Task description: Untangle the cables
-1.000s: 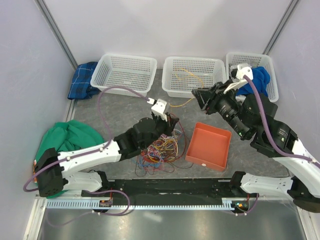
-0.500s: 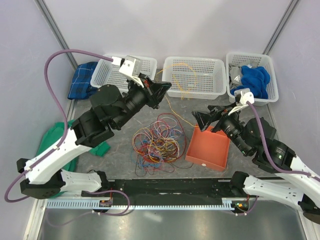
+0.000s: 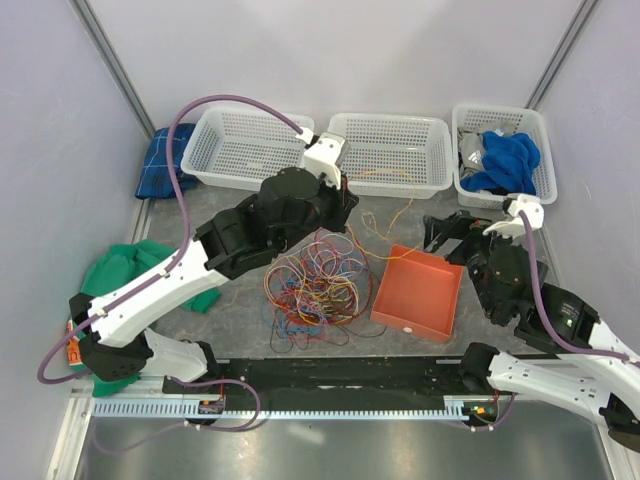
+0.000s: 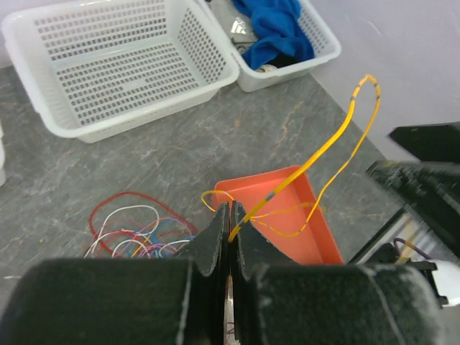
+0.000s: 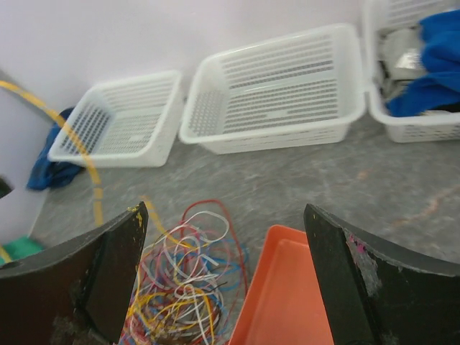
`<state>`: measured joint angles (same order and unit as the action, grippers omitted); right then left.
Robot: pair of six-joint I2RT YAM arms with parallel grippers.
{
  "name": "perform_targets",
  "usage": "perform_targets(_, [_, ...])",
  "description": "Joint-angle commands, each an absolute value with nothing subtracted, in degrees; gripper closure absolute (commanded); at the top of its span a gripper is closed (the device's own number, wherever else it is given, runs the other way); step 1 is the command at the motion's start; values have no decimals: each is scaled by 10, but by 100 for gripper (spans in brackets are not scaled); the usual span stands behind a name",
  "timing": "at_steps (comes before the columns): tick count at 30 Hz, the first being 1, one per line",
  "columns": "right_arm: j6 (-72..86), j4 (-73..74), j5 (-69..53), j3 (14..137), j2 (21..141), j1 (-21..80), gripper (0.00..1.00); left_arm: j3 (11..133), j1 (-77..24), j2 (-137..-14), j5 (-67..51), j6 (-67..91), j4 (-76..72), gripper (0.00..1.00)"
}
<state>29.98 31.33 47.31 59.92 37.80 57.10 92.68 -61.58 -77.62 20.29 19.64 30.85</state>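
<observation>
— Two pincers are to be accounted for; how are they set?

— The left pincer [image 4: 230, 241] is pressed together on a yellow cable [image 4: 351, 108], which is clamped near its lower end. The right pincer [image 5: 223, 280] is spread wide, and nothing is held between its fingers.

— Where is that cable found from each?

— In the overhead view it is drawn out from the left pincer, at the upper middle of the frame. It is carried rightward, then bent down toward the orange tray [image 3: 415, 290]. Its long axis is thus laid roughly left to right, between the two pincers. The other cables [image 3: 318, 285] are heaped at the centre of the frame, just left of the tray.

— Which arm is judged nearer the free part?

— The right one. In its own view, though, the yellow cable [image 5: 75, 144] is seen arching at the upper left, outside the left finger. A shift toward that side is likely to be needed before any closing.

— What is shown by one view and not by another?

— The clamp itself is shown only by the left wrist view; from overhead it is hidden by the arm. The heap's spread is given best from overhead. Whether the yellow cable's far end is free of the heap cannot be told.
</observation>
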Motion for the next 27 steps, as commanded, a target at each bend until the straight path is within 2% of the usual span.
perform_targets(1, [345, 374, 627, 633, 367, 571, 2, 974, -613, -772, 250, 183, 315, 98])
perform_targets(9, [322, 374, 686, 650, 318, 571, 3, 959, -597, -775, 268, 186, 334, 98])
perform_targets(17, [330, 383, 680, 633, 309, 571, 4, 925, -599, -823, 35, 243, 280, 98])
perform_targets(27, [344, 394, 679, 618, 293, 570, 4, 772, -632, -881, -36, 273, 106, 98])
